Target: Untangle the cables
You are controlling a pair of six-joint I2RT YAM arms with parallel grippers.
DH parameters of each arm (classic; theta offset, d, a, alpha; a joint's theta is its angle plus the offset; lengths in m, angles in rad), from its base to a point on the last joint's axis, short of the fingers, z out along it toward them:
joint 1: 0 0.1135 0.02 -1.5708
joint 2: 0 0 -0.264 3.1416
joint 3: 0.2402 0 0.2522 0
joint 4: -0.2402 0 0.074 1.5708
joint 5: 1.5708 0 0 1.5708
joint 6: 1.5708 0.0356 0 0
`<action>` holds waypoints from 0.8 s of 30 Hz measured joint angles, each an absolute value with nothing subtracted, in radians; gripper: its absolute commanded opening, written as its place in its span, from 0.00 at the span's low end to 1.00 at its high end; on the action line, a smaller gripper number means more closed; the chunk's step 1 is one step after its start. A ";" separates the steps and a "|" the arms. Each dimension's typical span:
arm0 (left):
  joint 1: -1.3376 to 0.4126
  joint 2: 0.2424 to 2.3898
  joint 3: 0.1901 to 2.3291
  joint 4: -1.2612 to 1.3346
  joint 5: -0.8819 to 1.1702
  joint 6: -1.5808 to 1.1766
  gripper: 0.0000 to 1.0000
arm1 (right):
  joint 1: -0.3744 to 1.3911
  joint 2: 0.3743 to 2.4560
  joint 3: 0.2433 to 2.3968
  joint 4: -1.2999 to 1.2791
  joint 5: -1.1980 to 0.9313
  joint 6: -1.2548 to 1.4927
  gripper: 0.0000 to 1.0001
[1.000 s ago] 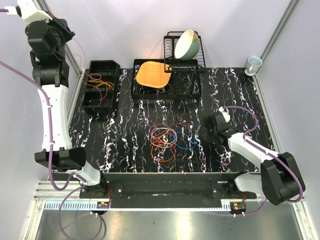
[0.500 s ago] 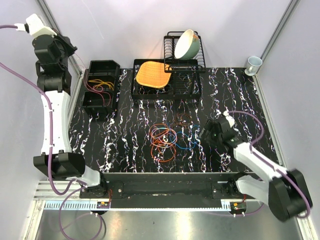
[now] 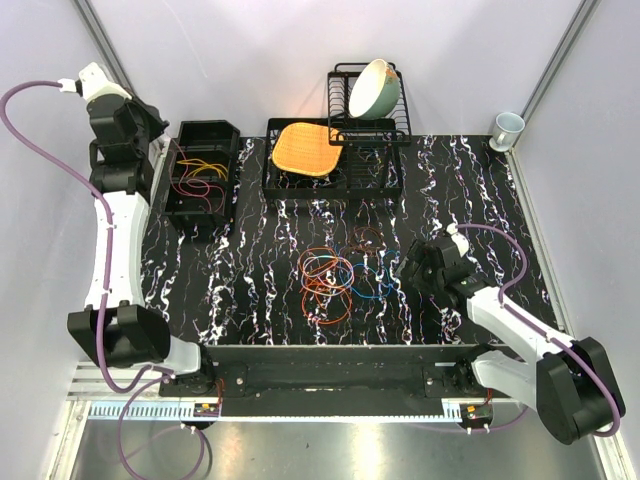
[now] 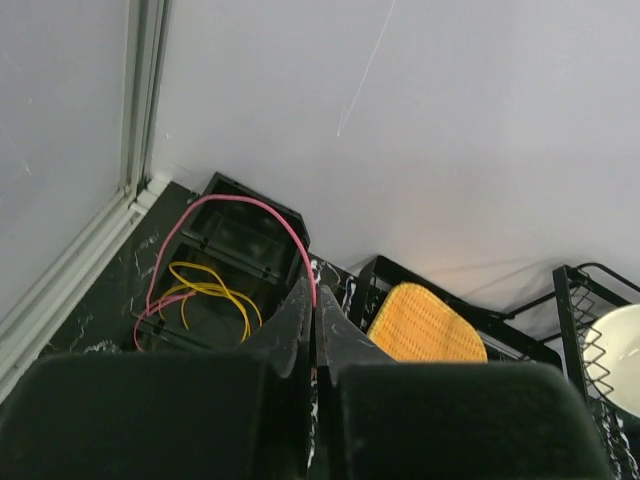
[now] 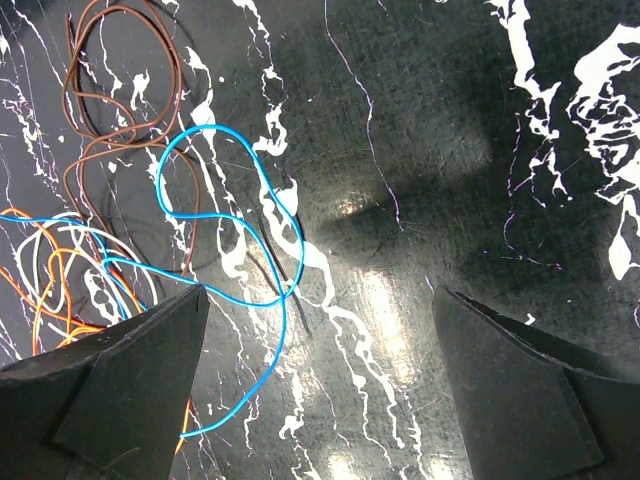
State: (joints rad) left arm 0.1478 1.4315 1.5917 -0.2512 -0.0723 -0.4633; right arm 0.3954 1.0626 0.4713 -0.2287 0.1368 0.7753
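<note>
1. The loose cables [image 3: 330,275] lie tangled in the middle of the table [image 3: 240,285], just to the left of the right tool [image 5: 318,295]. The right arm is much the nearer. The left arm stands high over the far left corner.
2. The right tool hangs low over the table with its jaws spread wide and nothing in them. A blue cable [image 5: 172,165] forms a single loop whose long axis runs away from the tool. Its near end crosses just beside the finger [image 5: 110,390] at the left of the wrist view. A brown cable [image 5: 75,95] lies farther off on that same side.
3. The left tool [image 4: 314,300] is closed. A pink cable [image 4: 250,203] comes out of the seam between its fingers and arches down into the black bin [image 3: 208,128], where yellow cables [image 4: 215,292] lie.
4. Hard to make out:
   - The blue cable's path through the orange ones is cut off at the wrist view's left edge.
   - The pink cable's far end is lost in the bin's shadow.
</note>
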 measured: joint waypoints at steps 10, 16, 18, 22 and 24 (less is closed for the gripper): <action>0.148 1.333 1.452 -0.239 -0.067 -0.500 0.00 | 0.395 1.087 0.475 -0.221 0.128 0.770 0.96; 0.148 1.371 1.435 -0.234 -0.052 -0.520 0.00 | 0.395 1.090 0.480 -0.213 0.118 0.766 0.96; 0.148 1.390 1.435 -0.232 -0.053 -0.525 0.00 | 0.395 1.090 0.480 -0.210 0.115 0.766 0.96; 0.148 1.429 1.435 -0.226 -0.056 -0.529 0.00 | 0.395 1.091 0.481 -0.207 0.113 0.765 0.96; 0.148 1.453 1.436 -0.223 -0.056 -0.532 0.00 | 0.395 1.092 0.480 -0.207 0.113 0.764 0.96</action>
State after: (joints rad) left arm 0.1478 1.4528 1.4357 -0.2230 -0.0555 -0.5320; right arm 0.3954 1.0920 0.4805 -0.2066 0.1127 0.7643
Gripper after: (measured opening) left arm 0.005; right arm 0.960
